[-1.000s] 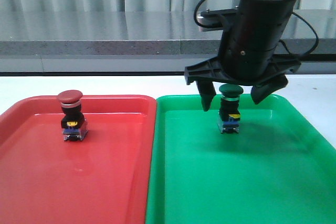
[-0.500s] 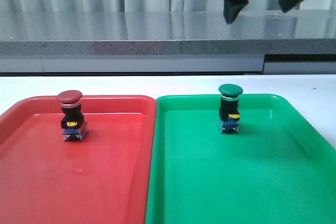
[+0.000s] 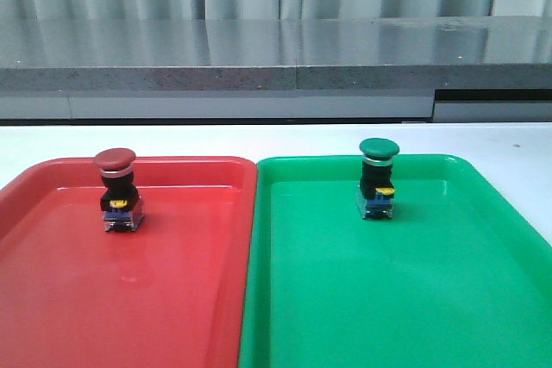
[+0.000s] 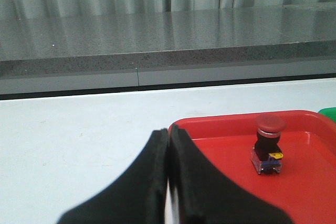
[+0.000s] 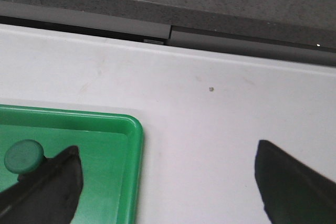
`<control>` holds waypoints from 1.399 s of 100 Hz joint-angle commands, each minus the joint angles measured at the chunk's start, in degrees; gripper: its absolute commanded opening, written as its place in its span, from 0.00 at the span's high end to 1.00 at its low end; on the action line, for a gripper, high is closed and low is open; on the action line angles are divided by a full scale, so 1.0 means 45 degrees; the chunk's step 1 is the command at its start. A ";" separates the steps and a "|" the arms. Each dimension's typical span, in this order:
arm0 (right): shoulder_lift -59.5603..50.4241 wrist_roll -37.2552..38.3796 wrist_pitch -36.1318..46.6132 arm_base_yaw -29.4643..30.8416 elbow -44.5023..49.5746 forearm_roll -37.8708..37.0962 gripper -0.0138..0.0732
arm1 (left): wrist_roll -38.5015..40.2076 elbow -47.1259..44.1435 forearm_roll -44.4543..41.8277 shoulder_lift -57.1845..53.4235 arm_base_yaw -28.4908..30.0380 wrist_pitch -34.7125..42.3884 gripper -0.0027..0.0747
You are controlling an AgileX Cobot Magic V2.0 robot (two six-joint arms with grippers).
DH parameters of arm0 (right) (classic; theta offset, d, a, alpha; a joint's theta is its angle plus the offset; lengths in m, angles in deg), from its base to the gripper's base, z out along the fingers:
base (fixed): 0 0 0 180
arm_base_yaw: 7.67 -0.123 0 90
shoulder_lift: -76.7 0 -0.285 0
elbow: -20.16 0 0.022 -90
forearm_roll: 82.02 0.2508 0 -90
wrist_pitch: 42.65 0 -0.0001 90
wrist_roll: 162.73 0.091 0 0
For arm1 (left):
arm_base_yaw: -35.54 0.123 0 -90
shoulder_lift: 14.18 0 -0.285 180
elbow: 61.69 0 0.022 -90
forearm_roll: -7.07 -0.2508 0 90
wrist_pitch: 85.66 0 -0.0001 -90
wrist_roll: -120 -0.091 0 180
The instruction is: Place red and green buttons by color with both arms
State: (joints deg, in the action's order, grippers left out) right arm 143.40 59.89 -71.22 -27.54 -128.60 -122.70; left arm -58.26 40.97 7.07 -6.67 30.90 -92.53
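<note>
Now the right arm, at the top of my front view half a second ago, is gone from it. Right fingers (image 5: 55,184) are spread wide and empty, hanging above the green tray (image 5: 137,145) corner and white surface (image 5: 210,129). Left fingers (image 4: 152,182) are pressed together, holding nothing. Red button (image 3: 116,189) stands upright in the red tray (image 3: 129,316); green button (image 3: 378,176) upright in the green tray.

The right gripper (image 5: 168,182) has its fingers (image 5: 294,182) spread wide over the white table (image 5: 210,108). The green button (image 5: 23,156) stands inside the green tray (image 5: 137,140), near its back edge.
</note>
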 commanded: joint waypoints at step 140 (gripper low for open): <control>-0.9810 0.0053 -0.0163 0.0302 0.4980 -0.1096 0.92 | 0.0028 -0.0313 0.0120 -0.0433 0.0038 0.1130 0.99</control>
State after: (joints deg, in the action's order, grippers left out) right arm 98.65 60.08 -74.79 -26.64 -104.83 -125.14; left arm -58.26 40.97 7.07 -6.67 30.90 -92.53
